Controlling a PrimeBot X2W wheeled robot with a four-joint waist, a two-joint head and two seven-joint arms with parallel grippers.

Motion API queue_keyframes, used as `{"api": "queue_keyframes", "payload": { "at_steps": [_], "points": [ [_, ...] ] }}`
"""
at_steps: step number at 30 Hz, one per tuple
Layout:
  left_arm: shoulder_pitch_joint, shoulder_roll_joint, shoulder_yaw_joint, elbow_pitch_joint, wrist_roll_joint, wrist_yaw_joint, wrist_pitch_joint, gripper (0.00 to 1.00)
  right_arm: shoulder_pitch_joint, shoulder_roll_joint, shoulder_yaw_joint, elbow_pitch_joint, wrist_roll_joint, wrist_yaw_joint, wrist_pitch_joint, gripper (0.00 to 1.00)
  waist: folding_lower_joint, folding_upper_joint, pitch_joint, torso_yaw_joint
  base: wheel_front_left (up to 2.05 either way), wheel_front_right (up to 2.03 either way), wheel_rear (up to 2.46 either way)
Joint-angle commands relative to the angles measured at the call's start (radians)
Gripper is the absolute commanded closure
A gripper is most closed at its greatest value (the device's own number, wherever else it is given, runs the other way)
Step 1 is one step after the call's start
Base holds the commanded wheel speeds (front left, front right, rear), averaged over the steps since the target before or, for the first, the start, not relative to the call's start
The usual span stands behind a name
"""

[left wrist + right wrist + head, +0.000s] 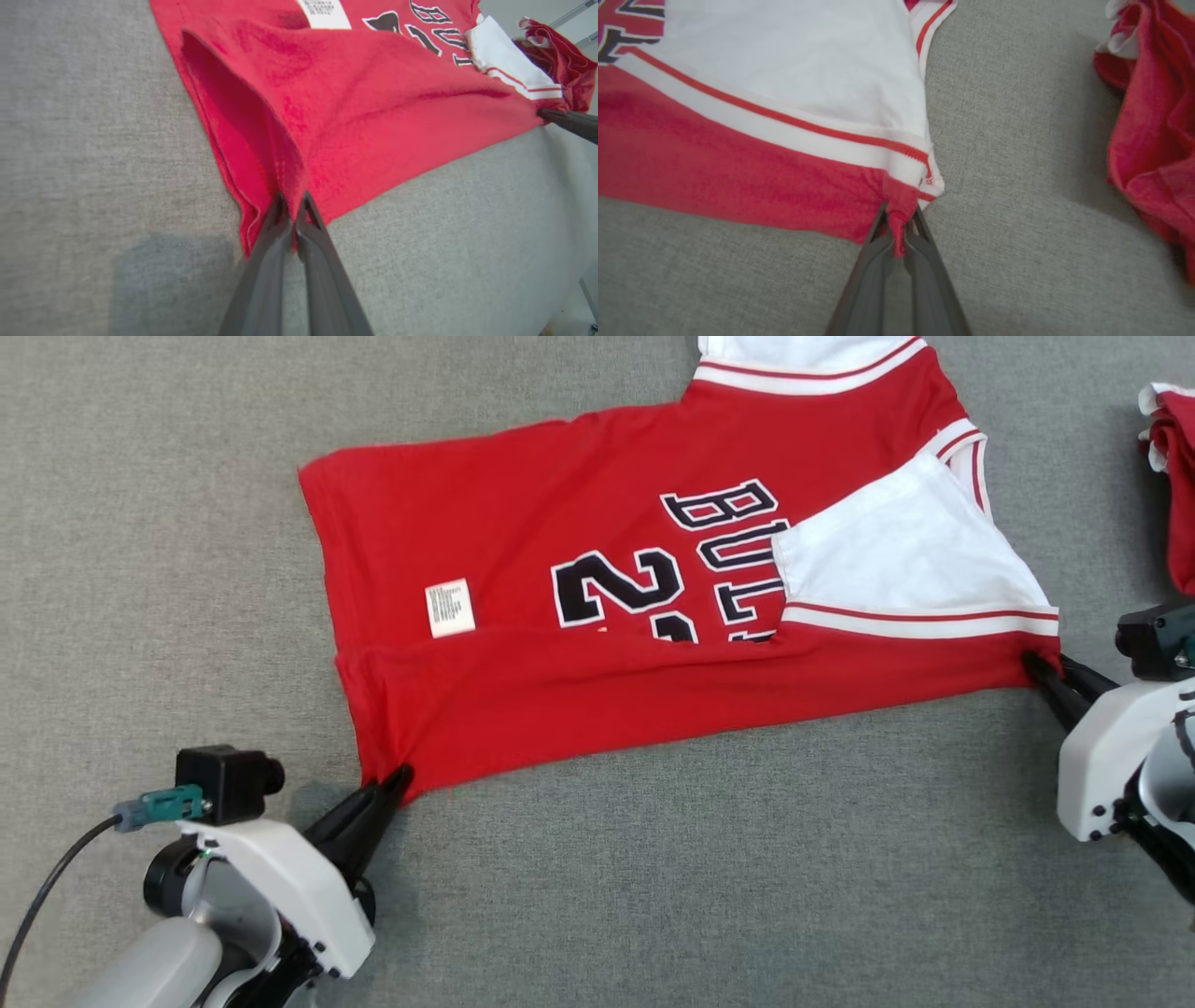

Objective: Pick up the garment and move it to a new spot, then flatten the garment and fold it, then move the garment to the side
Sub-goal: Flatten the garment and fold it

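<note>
**Garment (560,709) pinched at both near corners**

The garment lay spread on the grey surface (653,896), near edge doubled over. It looked light and limp, likely to sag between holds. The left gripper (400,777) pinched its near hem corner, the right gripper (1034,665) its near shoulder corner. Open surface lay before the garment; a crumpled red cloth (1178,495) lay near its shoulder end.
</note>
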Motion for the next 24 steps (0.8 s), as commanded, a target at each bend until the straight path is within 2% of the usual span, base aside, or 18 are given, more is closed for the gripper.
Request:
{"api": "queue_keyframes", "payload": {
  "at_steps": [1,6,13,17,22,24],
  "points": [
    [0.022,0.027,0.008,-0.013,-0.017,-0.015,0.010,1.00,-0.006,-0.025,-0.006,0.003,0.014,0.000,0.007,1.00,0.0000,0.0000,-0.012,0.003,0.00,0.00,0.00],
    [0.065,0.089,0.044,-0.092,-0.083,-0.054,0.025,1.00,0.010,-0.083,-0.008,-0.032,0.077,0.000,0.046,1.00,0.0000,0.0000,-0.052,0.007,0.00,0.00,0.00],
    [0.149,0.167,0.035,-0.200,-0.144,-0.104,0.069,1.00,0.109,-0.211,0.015,-0.138,0.223,0.000,0.198,1.00,0.0000,0.0000,-0.108,0.007,0.00,0.00,0.00],
    [0.214,0.182,0.011,-0.209,-0.159,-0.125,0.066,1.00,0.191,-0.254,0.004,-0.183,0.274,0.000,0.253,1.00,0.0000,0.0000,-0.123,0.000,0.00,0.00,0.00],
    [0.267,0.179,-0.020,-0.177,-0.141,-0.133,0.049,1.00,0.259,-0.261,0.001,-0.182,0.267,0.000,0.253,1.00,0.0000,0.0000,-0.129,-0.006,0.00,0.00,0.00],
    [0.286,0.174,-0.029,-0.168,-0.138,-0.141,0.037,0.85,0.281,-0.253,0.002,-0.179,0.273,0.000,0.254,1.00,0.0000,0.0000,-0.133,-0.008,0.00,0.00,0.00]
  ]
}}
